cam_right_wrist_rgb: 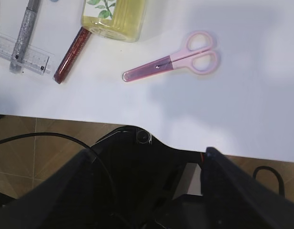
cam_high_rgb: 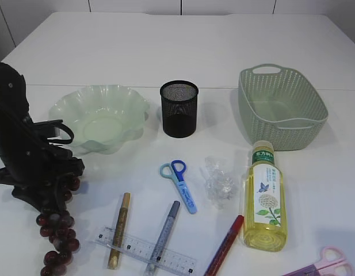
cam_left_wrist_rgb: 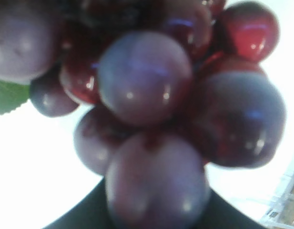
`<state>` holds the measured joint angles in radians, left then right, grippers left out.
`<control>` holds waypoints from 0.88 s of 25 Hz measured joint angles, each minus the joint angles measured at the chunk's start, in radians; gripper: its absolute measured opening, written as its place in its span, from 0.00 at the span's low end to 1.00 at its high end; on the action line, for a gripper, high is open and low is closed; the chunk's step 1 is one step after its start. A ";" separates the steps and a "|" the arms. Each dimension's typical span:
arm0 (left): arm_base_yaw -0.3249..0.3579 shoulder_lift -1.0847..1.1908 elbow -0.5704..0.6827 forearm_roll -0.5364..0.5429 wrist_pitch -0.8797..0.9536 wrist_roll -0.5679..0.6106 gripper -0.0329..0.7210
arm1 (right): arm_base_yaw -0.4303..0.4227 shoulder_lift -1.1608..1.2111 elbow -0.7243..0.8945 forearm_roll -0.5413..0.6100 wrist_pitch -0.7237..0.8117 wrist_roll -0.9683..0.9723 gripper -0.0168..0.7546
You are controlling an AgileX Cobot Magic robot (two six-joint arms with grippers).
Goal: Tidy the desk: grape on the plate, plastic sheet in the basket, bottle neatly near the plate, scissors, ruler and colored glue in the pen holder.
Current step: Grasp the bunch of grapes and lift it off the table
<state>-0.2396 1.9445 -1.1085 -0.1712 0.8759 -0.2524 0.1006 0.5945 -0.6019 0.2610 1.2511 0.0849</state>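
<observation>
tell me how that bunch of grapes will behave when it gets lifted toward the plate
The grape bunch will probably dangle and swing, since its berries hang in a loose chain below the left gripper. The glossy round berries look slippery, so a pinch may slide off. Once on the wavy plate, it should settle.

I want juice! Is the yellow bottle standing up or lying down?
Lying down. The bottle rests on its side on the table, cap toward the basket.

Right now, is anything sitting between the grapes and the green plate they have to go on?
Nothing visible does. The grapes lie at the table's front left under the left gripper, and the plate sits just behind them with only bare table between. The pen holder stands off to the plate's right.
</observation>
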 joint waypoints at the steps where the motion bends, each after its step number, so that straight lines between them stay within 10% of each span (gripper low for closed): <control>1: 0.000 0.000 -0.002 0.007 0.007 0.002 0.26 | 0.000 0.000 0.000 -0.002 0.000 0.000 0.73; 22: 0.000 -0.107 0.002 0.085 0.087 0.003 0.24 | 0.000 0.000 0.000 -0.032 0.000 0.000 0.73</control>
<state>-0.2396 1.8379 -1.1064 -0.0864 0.9625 -0.2494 0.1006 0.5945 -0.6019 0.2285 1.2511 0.0849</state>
